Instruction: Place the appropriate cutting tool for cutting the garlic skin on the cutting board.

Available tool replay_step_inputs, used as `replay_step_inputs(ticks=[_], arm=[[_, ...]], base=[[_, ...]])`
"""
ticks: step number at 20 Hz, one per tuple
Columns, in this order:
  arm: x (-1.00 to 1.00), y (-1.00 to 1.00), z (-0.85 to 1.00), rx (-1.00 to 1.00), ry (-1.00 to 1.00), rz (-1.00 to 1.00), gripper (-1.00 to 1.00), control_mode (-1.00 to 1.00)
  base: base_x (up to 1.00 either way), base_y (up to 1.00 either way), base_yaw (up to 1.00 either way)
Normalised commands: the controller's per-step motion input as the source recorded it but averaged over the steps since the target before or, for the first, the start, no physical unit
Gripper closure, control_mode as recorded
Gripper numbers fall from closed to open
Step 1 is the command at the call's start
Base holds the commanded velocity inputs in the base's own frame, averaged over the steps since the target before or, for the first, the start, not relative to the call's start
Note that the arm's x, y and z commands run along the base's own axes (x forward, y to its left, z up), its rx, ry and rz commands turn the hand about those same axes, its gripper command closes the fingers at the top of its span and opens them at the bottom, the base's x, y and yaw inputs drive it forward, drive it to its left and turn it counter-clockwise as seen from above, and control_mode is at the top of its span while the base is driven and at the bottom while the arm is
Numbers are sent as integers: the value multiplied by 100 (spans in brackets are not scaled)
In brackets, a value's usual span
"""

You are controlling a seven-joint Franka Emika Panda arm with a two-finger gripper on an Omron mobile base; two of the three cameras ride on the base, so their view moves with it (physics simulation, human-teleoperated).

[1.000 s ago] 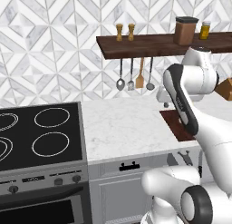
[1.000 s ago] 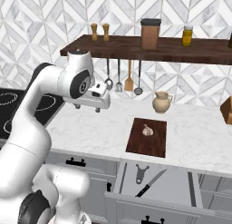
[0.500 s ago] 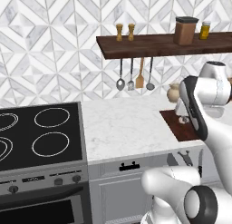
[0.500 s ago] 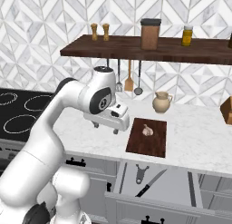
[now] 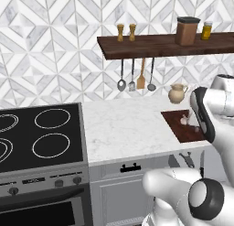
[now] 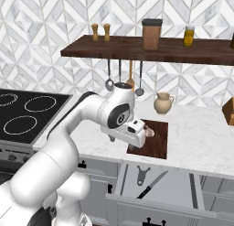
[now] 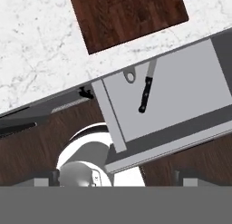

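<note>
The dark reddish-brown cutting board [image 6: 157, 142] [image 5: 182, 127] [image 7: 127, 17] lies on the marble counter. The small off-white garlic [image 6: 150, 132] [image 5: 184, 121] rests on it. Below the board, an open grey drawer [image 6: 180, 188] [image 7: 181, 91] holds a black-handled knife [image 6: 151, 186] [image 7: 145, 95] [image 5: 201, 160] and a peeler [image 6: 141, 174] [image 5: 185, 158]. My gripper [image 6: 135, 139] [image 7: 117, 180] hangs open and empty above the board's front-left edge, pointing down at the drawer. Its fingertips [image 7: 45, 177] stand wide apart, well above the knife.
A beige jug [image 6: 162, 103] [image 5: 177, 93] stands behind the board. A wall shelf [image 6: 151, 49] carries shakers and jars, with utensils hanging under it. The stove [image 5: 36, 138] lies to the left, and a wooden block [image 6: 228, 110] sits at the far right.
The arm has swung right and down from near the hanging utensils to above the board's front edge and the open drawer. The jaws stay open.
</note>
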Motion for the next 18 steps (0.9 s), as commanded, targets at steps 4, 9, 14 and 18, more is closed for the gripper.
replay_step_inputs(ticks=[4, 9, 14, 18], arm=[[-16, -46, -47, 9, 1, -5, -100, -100], [-21, -24, -42, 7, 0, 0, -100, -100], [-28, -10, -25, 6, 0, 0, -100, -100], [-13, -3, -32, 0, 0, 0, -100, -100]], base=[[0, 0, 0], [0, 0, 0], [0, 0, 0], [0, 0, 0]])
